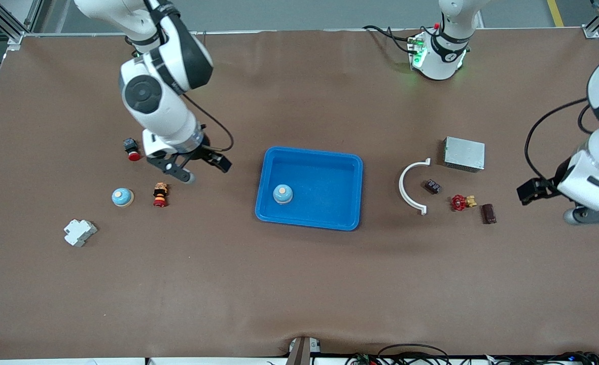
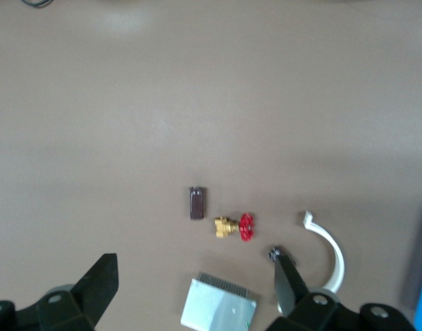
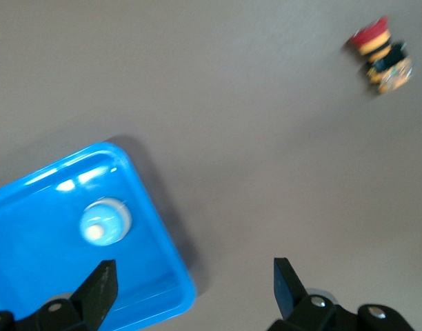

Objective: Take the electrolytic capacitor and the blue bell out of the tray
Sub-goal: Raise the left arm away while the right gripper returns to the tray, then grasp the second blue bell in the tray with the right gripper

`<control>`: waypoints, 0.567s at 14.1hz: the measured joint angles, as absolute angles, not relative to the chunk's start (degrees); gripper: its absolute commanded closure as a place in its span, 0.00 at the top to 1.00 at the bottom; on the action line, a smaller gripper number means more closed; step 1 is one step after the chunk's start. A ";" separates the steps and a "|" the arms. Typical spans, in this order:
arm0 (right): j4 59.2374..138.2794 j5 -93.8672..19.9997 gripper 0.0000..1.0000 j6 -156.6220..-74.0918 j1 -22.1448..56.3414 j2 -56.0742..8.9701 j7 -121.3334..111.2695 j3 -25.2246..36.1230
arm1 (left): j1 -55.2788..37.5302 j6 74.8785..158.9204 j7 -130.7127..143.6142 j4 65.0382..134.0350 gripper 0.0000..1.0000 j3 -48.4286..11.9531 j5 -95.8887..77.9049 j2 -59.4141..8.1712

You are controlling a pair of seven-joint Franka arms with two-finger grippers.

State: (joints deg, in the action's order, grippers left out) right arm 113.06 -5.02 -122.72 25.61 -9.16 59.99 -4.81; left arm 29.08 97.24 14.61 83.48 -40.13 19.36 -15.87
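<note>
A blue bell (image 1: pixel 282 194) sits in the blue tray (image 1: pixel 329 154) in the middle of the table; it also shows in the right wrist view (image 3: pixel 104 222). A second blue bell (image 1: pixel 122 197) sits on the table toward the right arm's end. A brown capacitor (image 1: pixel 488 213) lies toward the left arm's end and shows in the left wrist view (image 2: pixel 196 203). My right gripper (image 1: pixel 203 170) is open and empty over the table beside the tray (image 3: pixel 32 289). My left gripper (image 1: pixel 558 205) is open and empty over the table beside the capacitor.
A red-and-yellow button (image 1: pixel 160 195), a red-and-black button (image 1: pixel 132 149) and a white part (image 1: pixel 79 232) lie near the second bell. A white arc (image 1: pixel 412 186), a grey metal box (image 1: pixel 463 153), a small dark part (image 1: pixel 433 186) and a red valve (image 1: pixel 461 202) lie near the capacitor.
</note>
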 measured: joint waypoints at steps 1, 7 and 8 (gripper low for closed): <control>111.56 -5.02 1.00 -122.75 27.23 -10.54 63.21 -4.78 | 29.07 95.91 14.58 83.46 1.00 -40.15 17.86 -14.19; 98.53 -3.17 1.00 -123.96 36.34 -26.03 79.94 -4.59 | 13.41 90.81 13.92 85.43 1.00 -24.02 8.14 -4.32; 95.89 -1.91 1.00 -124.06 37.47 -29.18 82.60 -4.56 | 9.56 90.23 13.62 85.89 1.00 -20.18 7.43 -3.43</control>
